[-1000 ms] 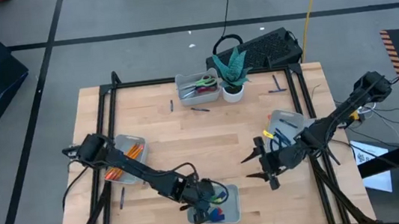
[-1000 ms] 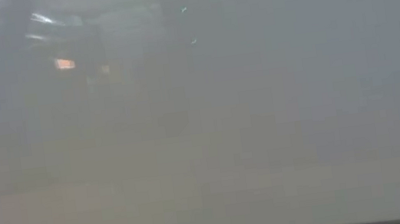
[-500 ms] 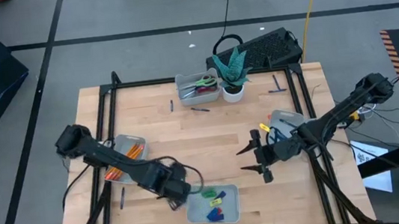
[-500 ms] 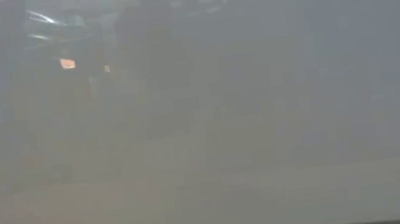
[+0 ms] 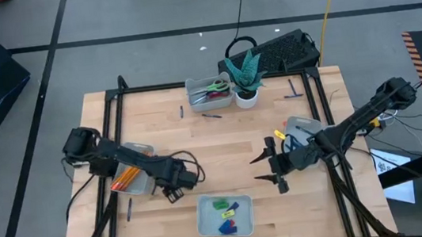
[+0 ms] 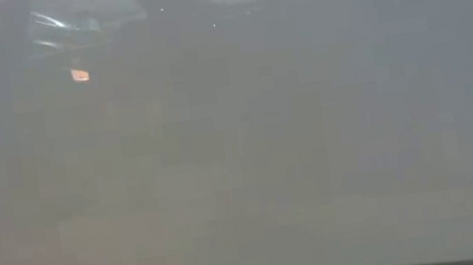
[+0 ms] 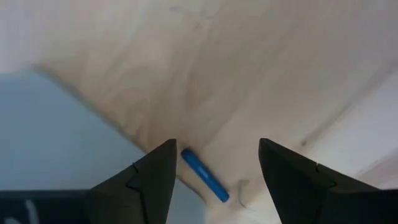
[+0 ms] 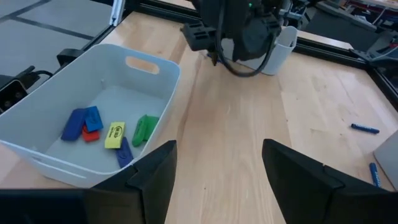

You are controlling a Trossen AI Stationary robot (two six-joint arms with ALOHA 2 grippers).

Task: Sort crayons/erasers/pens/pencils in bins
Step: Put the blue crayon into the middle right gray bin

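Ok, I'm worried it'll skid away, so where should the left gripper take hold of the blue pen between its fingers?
At mid-length, from straight above. The blue pen lies flat and slanted on the wood, inside the open left gripper, so close across its thin width, not its ends.

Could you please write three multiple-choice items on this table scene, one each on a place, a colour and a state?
1. Where does the bin with the erasers stand?
A. at the near edge, middle
B. beside the plant pot
C. off the table

2. What colour is the small stick seen between the left gripper jaws?
A. orange
B. blue
C. green

3. How do the right gripper jaws stand?
A. shut on an eraser
B. shut on a pencil
C. open, empty

Answers: 1 A, the high view shows it at the table's near edge between the arms. 2 B, the left wrist view shows a blue stick on the wood. 3 C, the right wrist view shows the jaws apart with only bare table between them.
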